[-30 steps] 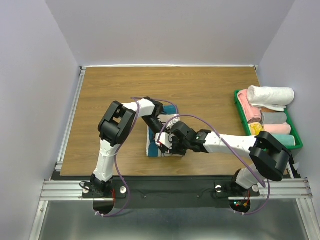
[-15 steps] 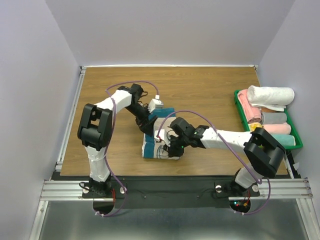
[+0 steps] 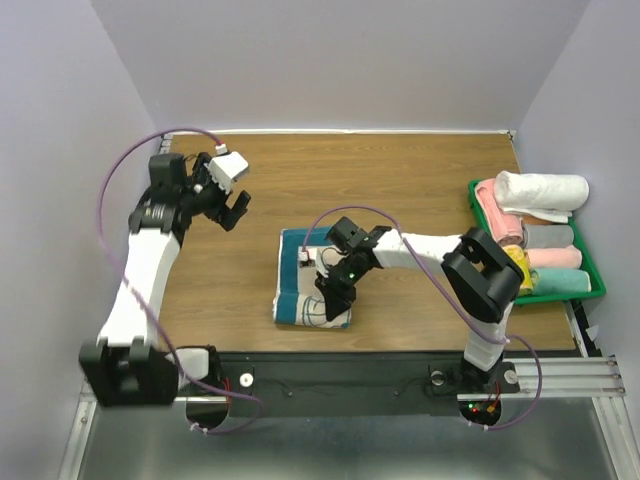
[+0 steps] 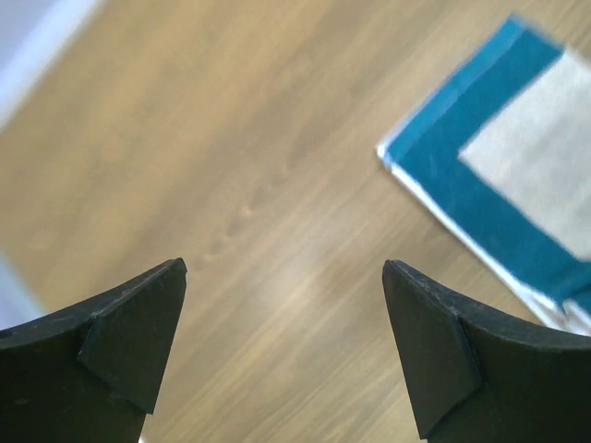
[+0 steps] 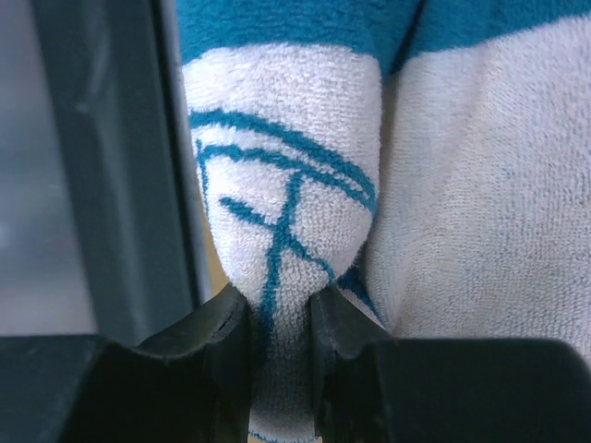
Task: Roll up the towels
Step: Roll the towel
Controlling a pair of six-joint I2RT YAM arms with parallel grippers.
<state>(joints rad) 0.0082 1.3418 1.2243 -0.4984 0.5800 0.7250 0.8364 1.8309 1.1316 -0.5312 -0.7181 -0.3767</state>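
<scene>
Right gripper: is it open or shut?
The right gripper is shut on the towel: its wrist view shows a cloth fold pinched between its fingers.

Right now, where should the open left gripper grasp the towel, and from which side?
The far left corner of the towel: it lies flat and uncovered, nearest the left gripper. Come down from the left; the right gripper pinches the near end.

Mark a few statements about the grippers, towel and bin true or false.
1. The left gripper is open and holds nothing. True.
2. The right gripper hangs clear of the towel. False: it pinches a fold of it.
3. The bin at the right holds rolls. True.
4. The left gripper touches the towel. False: it is well apart from it.
</scene>
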